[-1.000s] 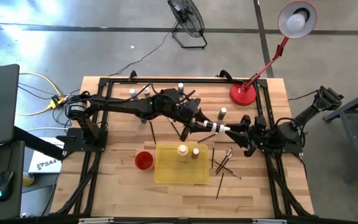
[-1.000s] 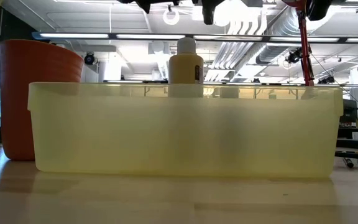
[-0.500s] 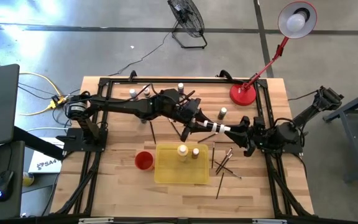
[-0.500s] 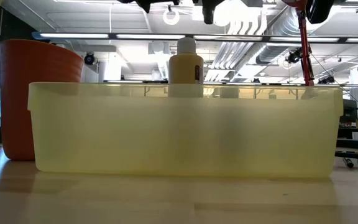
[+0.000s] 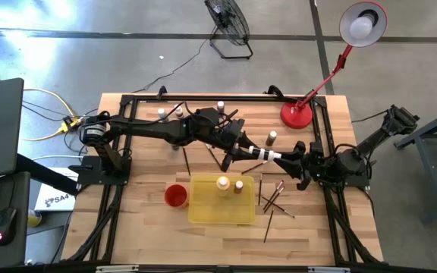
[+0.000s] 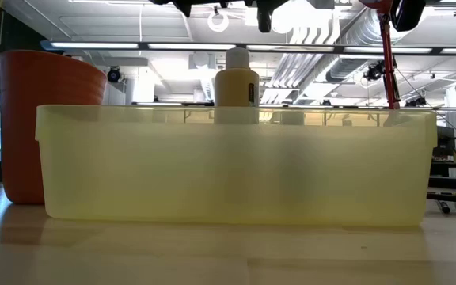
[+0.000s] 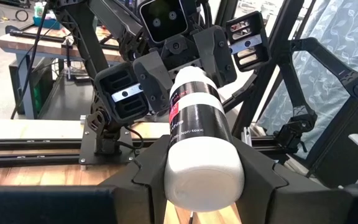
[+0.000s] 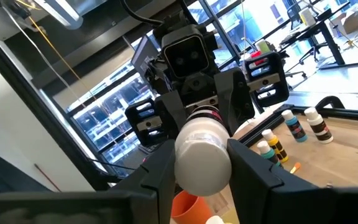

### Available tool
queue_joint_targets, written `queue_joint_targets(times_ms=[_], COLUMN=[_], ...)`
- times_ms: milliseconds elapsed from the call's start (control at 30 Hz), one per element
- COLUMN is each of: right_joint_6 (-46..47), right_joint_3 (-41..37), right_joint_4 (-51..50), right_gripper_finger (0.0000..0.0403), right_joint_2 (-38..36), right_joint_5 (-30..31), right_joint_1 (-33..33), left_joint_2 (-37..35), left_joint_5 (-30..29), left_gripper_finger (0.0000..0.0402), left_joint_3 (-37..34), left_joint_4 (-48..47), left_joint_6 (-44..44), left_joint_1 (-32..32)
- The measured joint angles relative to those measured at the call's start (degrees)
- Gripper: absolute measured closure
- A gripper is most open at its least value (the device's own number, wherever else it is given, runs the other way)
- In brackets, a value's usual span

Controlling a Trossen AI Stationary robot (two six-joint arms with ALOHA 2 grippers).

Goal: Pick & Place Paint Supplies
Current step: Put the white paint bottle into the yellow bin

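- The left gripper (image 7: 201, 186) is clamped on one end of a dark paint bottle (image 7: 197, 118), its white rounded end sitting between the two dark fingers (image 7: 148, 177), held lying sideways above the table (image 5: 309, 227).
- At the bottle's far end, the right gripper (image 8: 201, 171) meets it head-on; its fingers (image 8: 253, 165) press both sides of the white cap, closed about as far as the cap allows.
- From above, the bottle (image 5: 262, 156) bridges the two grippers, left gripper (image 5: 243, 149) on one side and right gripper (image 5: 288, 160) on the other.
- Just below the pair sits the yellow tray (image 5: 220, 216), with a larger yellowish bottle (image 5: 223, 183) and a small brown bottle (image 5: 239, 186) standing in it.
- Beside the tray on the left gripper's side is the red cup (image 5: 175, 196).
- Under the right gripper, several thin paintbrushes (image 5: 273, 201) lie scattered on the wood.
- Beyond the grippers, one small bottle (image 5: 271, 137) stands alone near the red lamp (image 5: 297, 115).
- Farther back, more small bottles (image 8: 294, 127) stand in a cluster at the table's rear edge.
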Motion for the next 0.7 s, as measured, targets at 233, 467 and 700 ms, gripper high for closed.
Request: queue_joint_targets(times_ms=[233, 467, 700], right_joint_6=[-1.6, -3.0, -2.6], right_joint_3=[0.9, 2.9, 3.1], right_joint_4=[0.2, -2.9, -3.0], right_gripper_finger=[0.0293, 0.0293, 0.0293], right_joint_2=[0.0, -0.4, -0.9], right_joint_5=[0.0, -0.3, -1.0], right_joint_1=[0.2, 0.1, 0.3], left_joint_2=[-0.1, -0.8, -2.2], left_joint_5=[1.1, 3.3, 5.7], left_gripper_finger=[0.0270, 0.0263, 0.0176], left_joint_3=[0.0, 0.1, 0.1], left_joint_4=[0.4, 0.0, -0.4], left_joint_6=[0.0, 0.4, 0.2], left_joint_1=[0.0, 0.2, 0.0])
